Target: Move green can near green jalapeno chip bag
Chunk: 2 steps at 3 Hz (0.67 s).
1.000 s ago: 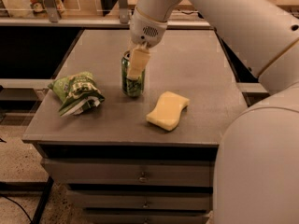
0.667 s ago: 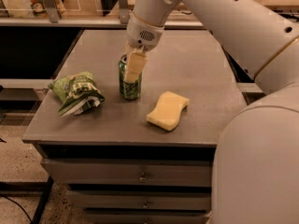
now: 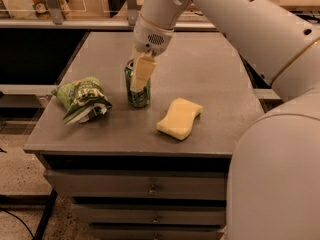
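The green can (image 3: pixel 142 98) stands upright on the grey table (image 3: pixel 200 64), left of its middle. My gripper (image 3: pixel 135 82) comes down from above and is open around the green can; one pale finger (image 3: pixel 140 73) lies across its front, the other is hidden behind it. The green jalapeno chip bag (image 3: pixel 82 98) lies crumpled near the table's left edge, a short gap to the left of the can.
A pale yellow sponge (image 3: pixel 180 118) lies to the right of the can, near the front edge. The table is a drawer cabinet with drawers (image 3: pixel 150 188) below. My white arm fills the right side. Shelves stand behind the table.
My gripper has slid the green can a little to the left, toward the chip bag. The bag and the sponge have not moved.
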Available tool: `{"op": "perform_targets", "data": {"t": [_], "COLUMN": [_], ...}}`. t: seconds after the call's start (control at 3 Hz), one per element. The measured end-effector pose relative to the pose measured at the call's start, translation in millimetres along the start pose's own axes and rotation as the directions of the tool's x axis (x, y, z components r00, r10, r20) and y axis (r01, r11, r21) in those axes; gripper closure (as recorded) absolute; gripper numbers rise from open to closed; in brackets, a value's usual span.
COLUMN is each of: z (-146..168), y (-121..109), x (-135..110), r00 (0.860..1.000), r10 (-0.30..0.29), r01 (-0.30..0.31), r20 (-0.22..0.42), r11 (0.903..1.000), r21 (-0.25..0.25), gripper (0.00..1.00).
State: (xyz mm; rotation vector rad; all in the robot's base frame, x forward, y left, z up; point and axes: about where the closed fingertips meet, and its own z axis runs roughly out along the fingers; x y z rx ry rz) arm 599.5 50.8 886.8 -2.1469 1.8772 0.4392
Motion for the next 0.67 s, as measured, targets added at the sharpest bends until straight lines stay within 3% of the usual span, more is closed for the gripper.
{"op": "perform_targets", "data": {"t": [0.33,0.67], "z": [2.1,2.1], "y": [-2.8,-2.9], "x": [-2.0,-2.0], "r00": [1.000,1.000], "r10": [-0.001,-0.001], "r01": [0.001,0.001], "r20": [0.005,0.005], "r11": [1.0000,1.0000], "r21": [0.007,0.007], "gripper": [0.00,0.00]}}
